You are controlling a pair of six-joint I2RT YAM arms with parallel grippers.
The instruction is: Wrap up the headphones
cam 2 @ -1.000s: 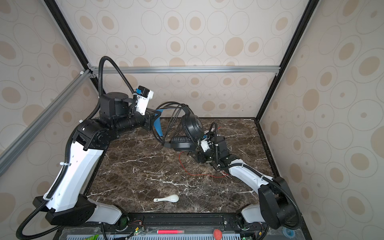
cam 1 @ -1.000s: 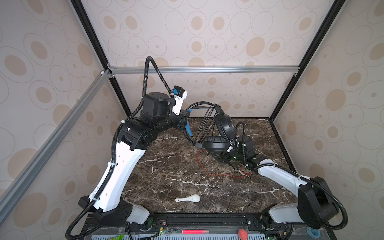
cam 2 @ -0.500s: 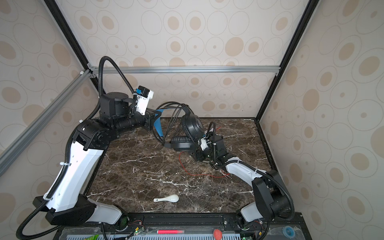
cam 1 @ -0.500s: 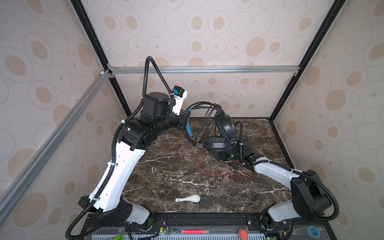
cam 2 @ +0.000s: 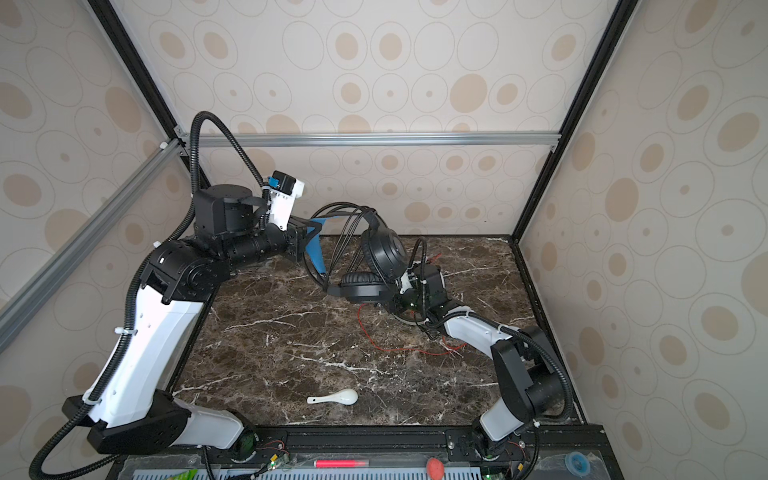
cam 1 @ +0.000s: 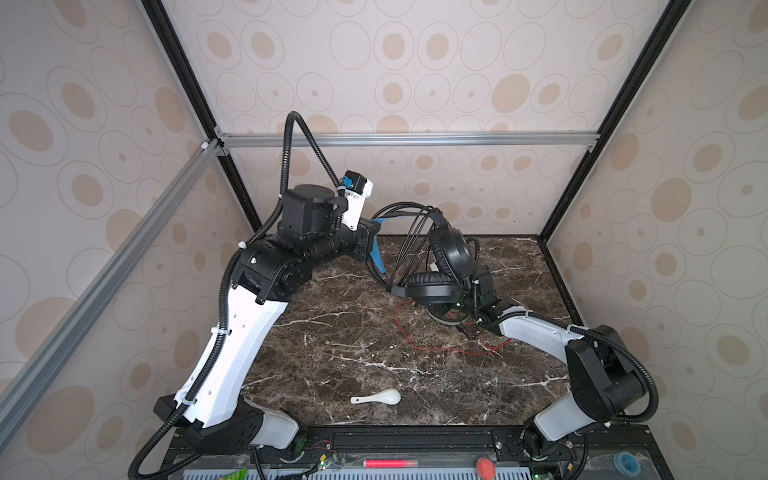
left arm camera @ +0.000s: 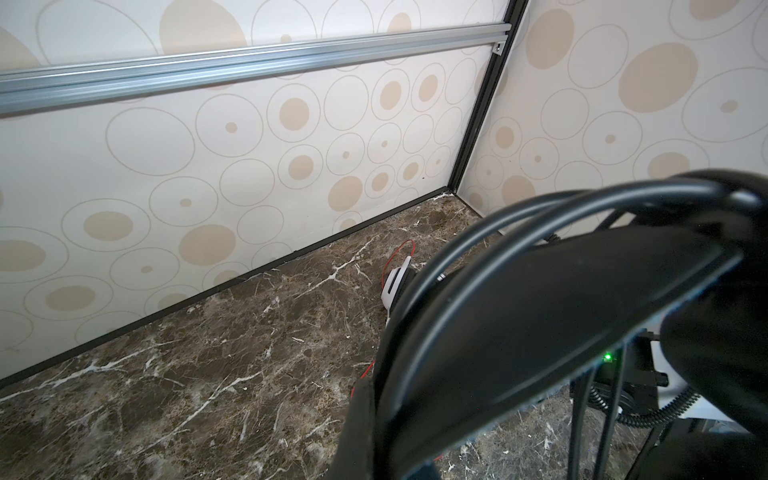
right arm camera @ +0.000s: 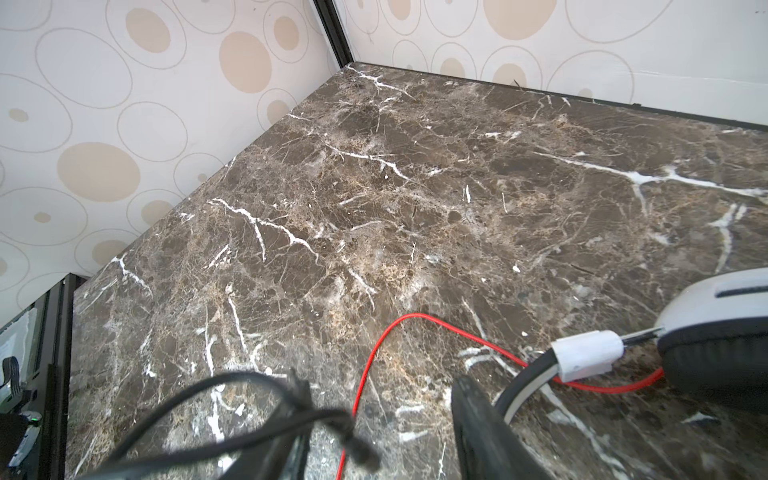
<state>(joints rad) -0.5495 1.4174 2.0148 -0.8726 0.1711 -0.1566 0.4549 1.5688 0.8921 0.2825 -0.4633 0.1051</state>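
The right arm's [cam 1: 536, 332] elbow draws inward and farther back, while the right gripper's [right arm camera: 378, 386] jaws narrow somewhat.

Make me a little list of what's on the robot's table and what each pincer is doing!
left pincer: shut on the black headphones, holding them up by the band
black cord: looped over the black headphones' band
right pincer: open, low beside the white headphones
white headphones: lying on the table, red cord loose
spoon: white, alone near the front edge
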